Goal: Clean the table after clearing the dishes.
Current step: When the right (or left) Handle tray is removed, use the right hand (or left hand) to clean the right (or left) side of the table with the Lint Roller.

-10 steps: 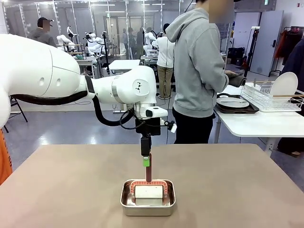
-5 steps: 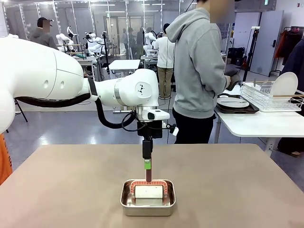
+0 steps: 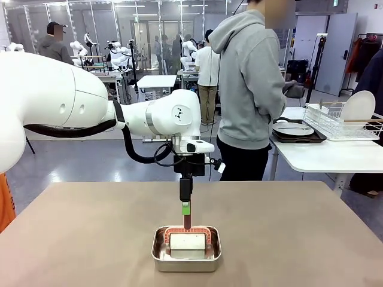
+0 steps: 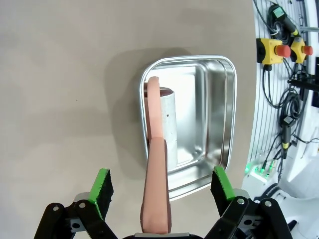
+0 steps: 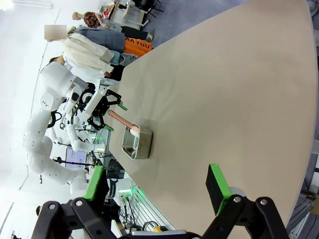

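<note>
Left gripper (image 3: 185, 206) jaws, edge-on from the front, hung around a pink handle (image 3: 187, 220) upright in a shiny steel pan (image 3: 186, 259), pale block (image 3: 187, 241) inside, on the matte tan table (image 3: 311, 239). 1 white plate (image 3: 292, 128) sat on a dark tray (image 3: 311, 137) far right. Left wrist: green pads (image 4: 103, 185) stood wide, clear of the handle. Right wrist: right gripper (image 5: 155, 169) gaped, empty.

pan (image 3: 186, 256): on table (image 3: 299, 239), near middle | handled tool (image 3: 188, 222): upright in pan | dishes (image 3: 292, 128): side table (image 3: 323, 156), far right
</note>
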Motion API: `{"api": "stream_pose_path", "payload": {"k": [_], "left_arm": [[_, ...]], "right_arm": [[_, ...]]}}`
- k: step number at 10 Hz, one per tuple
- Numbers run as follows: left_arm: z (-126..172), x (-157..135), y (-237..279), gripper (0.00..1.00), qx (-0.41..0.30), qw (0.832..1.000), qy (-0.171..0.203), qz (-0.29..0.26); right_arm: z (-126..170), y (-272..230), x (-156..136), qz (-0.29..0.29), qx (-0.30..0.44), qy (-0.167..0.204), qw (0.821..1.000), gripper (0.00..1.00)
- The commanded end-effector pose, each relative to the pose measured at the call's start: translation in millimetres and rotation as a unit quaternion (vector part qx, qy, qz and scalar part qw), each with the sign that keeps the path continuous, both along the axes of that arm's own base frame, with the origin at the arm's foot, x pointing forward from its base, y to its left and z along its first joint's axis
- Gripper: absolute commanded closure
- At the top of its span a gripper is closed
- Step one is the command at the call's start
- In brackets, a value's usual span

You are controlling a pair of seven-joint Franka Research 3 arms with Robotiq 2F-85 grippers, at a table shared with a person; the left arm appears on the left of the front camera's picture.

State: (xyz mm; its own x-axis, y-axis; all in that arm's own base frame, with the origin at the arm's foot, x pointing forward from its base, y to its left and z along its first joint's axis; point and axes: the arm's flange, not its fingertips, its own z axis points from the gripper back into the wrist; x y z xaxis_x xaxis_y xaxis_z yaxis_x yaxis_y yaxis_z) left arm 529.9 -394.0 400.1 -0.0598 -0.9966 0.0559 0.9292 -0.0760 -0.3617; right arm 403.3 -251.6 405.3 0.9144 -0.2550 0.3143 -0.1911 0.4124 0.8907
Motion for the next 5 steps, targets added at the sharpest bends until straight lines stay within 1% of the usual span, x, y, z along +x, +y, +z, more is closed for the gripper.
{"api": "stream_pose_path", "payload": {"k": [1,2,3,4,5], "left_arm": [[0.8,2.6,-3.3,0.05,0.004,1.000,0.010,-0.008],[1.2,3.2,-2.6,0.19,0.008,1.000,0.019,0.000],[1.0,3.5,-2.6,0.24,0.006,1.000,0.016,-0.003],[1.9,3.3,-3.2,0.23,0.007,1.000,0.019,-0.005],[0.4,3.4,-3.8,0.43,0.007,1.000,0.019,-0.007]], "right_arm": [[2.5,0.4,-1.7,0.002,0.002,-0.007,1.000,0.00],[2.5,0.4,-1.7,0.002,0.002,-0.007,1.000,0.00],[2.5,0.4,-1.7,0.002,0.002,-0.007,1.000,0.00],[2.5,0.4,-1.7,0.002,0.002,-0.007,1.000,0.00],[2.5,0.4,-1.7,0.002,0.002,-0.007,1.000,0.00]]}}
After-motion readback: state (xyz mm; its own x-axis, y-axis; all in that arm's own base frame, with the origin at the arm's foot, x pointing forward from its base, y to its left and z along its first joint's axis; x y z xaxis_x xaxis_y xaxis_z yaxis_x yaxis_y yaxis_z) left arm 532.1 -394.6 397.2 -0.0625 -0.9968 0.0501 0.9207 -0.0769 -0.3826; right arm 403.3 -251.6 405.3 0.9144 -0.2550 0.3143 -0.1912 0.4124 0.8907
